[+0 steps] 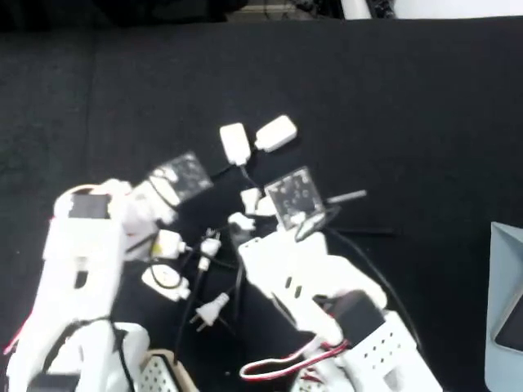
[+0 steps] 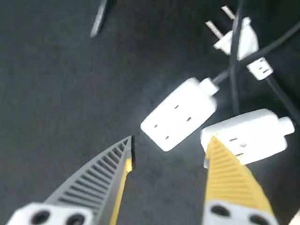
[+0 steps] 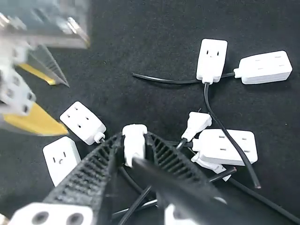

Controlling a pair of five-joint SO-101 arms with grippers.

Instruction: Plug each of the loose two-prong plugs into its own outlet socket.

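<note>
On the black-covered table [image 1: 409, 122] we see our left end effector [image 2: 169, 140], fingers spread apart, hanging over a white outlet socket [image 2: 180, 114], with a second socket [image 2: 248, 136] just beside it. Our right end effector [image 3: 134, 140] is clamped on a white two-prong plug [image 3: 134, 130] among black cords [image 3: 164, 79].

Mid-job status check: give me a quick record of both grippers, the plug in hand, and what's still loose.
left gripper: open, an outlet socket just beyond its fingertips
right gripper: shut on a white plug
loose plug: two-prong, lying on the black table beside a socket block
plugged so far: cannot tell
</note>
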